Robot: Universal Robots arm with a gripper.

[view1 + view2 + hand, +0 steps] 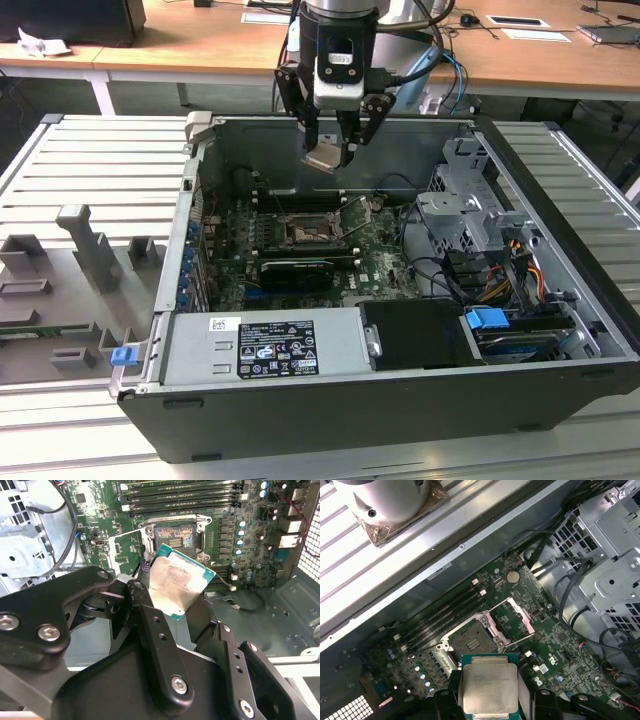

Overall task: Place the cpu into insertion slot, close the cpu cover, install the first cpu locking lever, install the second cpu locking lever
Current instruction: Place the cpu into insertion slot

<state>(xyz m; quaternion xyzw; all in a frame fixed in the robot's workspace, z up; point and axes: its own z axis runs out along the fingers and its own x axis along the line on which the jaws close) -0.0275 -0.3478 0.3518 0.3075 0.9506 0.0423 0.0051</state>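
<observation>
While the pincer point(331, 150) hung over the open computer case point(300, 420), it was clenched on the cpu point(325, 160), its two black fingers pressing on opposite edges of the chip. In the exterior view the cpu sat tilted between the fingertips, high above the green board and well apart from the insertion slot point(305, 232) beneath it. In the second wrist view the cpu point(177, 582) showed its pale metal top and green rim, with one corner pointing toward the insertion slot point(175, 535), whose dark pin field lay bare. In the first wrist view the cpu point(487, 685) was seen flat-on between the fingers point(449, 692), just short of the insertion slot point(470, 642). The cpu cover point(495, 628) stood swung open at the side of the slot, so the socket was uncovered. Long black memory slots point(180, 495) ran beside the socket on the side away from the pincer. The case lay on its side on a slatted grey desk point(40, 180), with a grey power supply point(260, 345) along its near edge.
</observation>
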